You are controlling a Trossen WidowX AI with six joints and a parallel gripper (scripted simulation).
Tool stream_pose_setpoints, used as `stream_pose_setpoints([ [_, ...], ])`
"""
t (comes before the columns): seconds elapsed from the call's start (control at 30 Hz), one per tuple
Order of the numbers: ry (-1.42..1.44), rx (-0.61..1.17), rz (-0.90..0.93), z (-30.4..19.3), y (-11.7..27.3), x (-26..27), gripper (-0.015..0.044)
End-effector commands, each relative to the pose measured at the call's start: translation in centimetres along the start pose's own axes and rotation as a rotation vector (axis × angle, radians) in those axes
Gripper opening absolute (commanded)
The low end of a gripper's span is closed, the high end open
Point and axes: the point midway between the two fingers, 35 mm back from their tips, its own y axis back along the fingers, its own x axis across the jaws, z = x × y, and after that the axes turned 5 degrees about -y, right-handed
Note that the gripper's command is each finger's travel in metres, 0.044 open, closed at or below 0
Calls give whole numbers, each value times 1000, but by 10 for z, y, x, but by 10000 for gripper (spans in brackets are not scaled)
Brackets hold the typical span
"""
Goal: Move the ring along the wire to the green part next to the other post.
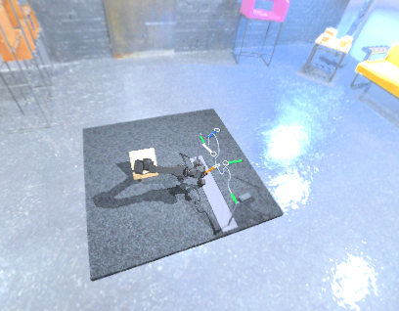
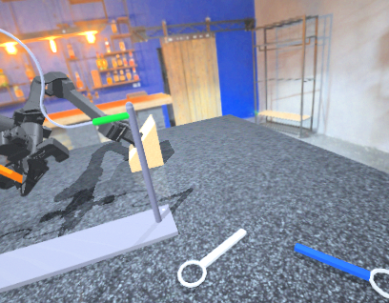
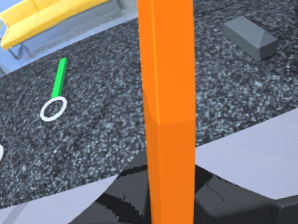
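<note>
My gripper [image 1: 205, 172] [image 2: 22, 183] [image 3: 153, 160] is shut on the orange handle [image 1: 210, 170] [image 2: 7, 171] [image 3: 175, 90]. The handle's small ring [image 1: 217, 166] is beside the middle of the thin wire [image 1: 229, 182] [image 2: 42, 90] in the top view; whether the wire runs through it, or touches it, is too small to tell. The ring is out of frame in the other views. One green part [image 1: 202, 140] [image 2: 111, 119] is at the far post [image 2: 146, 171]; the other green part [image 1: 234, 198] is at the near post [image 1: 231, 214]. Both posts stand on the pale base [image 1: 217, 202] [image 2: 88, 240] [image 3: 250, 160].
Loose rings lie beyond the base: one with a white handle [image 1: 207, 148] [image 2: 223, 248], one with a blue handle [image 1: 213, 133] [image 2: 331, 261], one with a green handle [image 1: 235, 161] [image 3: 59, 77]. A grey block [image 1: 244, 198] [image 3: 247, 36] lies near the near post.
</note>
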Motion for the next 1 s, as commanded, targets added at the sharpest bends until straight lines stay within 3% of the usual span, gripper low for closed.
stream_pose_setpoints([
  [0.0, -69, 8, 40, 0, 3, 13, -150],
  [0.97, -690, 117, 381, 30, 37, 110, -150],
])
